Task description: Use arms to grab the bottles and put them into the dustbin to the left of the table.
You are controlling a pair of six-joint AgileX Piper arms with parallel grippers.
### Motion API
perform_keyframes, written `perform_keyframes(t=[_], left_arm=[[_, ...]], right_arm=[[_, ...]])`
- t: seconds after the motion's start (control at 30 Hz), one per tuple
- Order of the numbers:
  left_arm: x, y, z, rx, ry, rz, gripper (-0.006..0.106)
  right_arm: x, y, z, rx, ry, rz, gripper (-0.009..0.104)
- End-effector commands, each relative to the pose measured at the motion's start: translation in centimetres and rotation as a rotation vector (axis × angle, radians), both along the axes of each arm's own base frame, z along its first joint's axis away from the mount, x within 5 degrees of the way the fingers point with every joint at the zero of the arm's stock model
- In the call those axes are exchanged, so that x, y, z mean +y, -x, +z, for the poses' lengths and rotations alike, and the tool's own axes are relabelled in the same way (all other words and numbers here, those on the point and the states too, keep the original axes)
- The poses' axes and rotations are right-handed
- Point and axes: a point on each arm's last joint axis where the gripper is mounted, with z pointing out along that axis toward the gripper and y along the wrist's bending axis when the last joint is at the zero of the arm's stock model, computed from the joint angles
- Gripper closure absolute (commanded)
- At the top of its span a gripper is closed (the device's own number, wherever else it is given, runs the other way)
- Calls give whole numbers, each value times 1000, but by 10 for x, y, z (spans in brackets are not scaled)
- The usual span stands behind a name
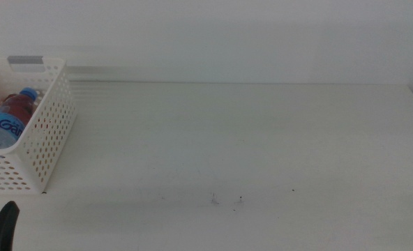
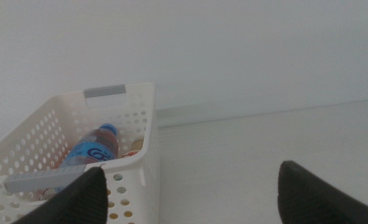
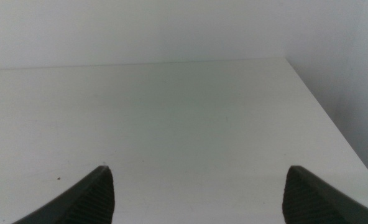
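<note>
Middle view: we see the water bottle [image 1: 3,124] in the dustbin [image 1: 49,132].
Claws: left claw [image 2: 190,193] and right claw [image 3: 196,193] both wide, empty.
Risk: left claw could nudge the dustbin.

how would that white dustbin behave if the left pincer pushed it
The dustbin looks like thin perforated plastic, so probably light and apt to slide on the smooth table. The water bottle lying inside may roll or shift. The left pincer, open, sits close beside it.

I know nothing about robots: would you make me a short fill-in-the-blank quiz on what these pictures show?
1. The water bottle with the blue cap lies inside the white ____.
2. The dustbin's side walls are full of small ____.
3. Both the left gripper and the right gripper have their jaws ____.

Missing words: dustbin; holes; open
</note>
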Motion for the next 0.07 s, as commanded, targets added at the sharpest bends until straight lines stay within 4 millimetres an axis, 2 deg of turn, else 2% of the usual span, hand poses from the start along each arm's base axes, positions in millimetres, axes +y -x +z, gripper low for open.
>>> perform_keyframes(t=[0.0, 0.03], left_arm=[[0, 0, 1, -14, 19, -2, 7], [0, 0, 1, -14, 19, -2, 7]], right_arm=[[-1, 0, 0, -9, 22, -4, 9], [-1, 0, 0, -9, 22, -4, 9]])
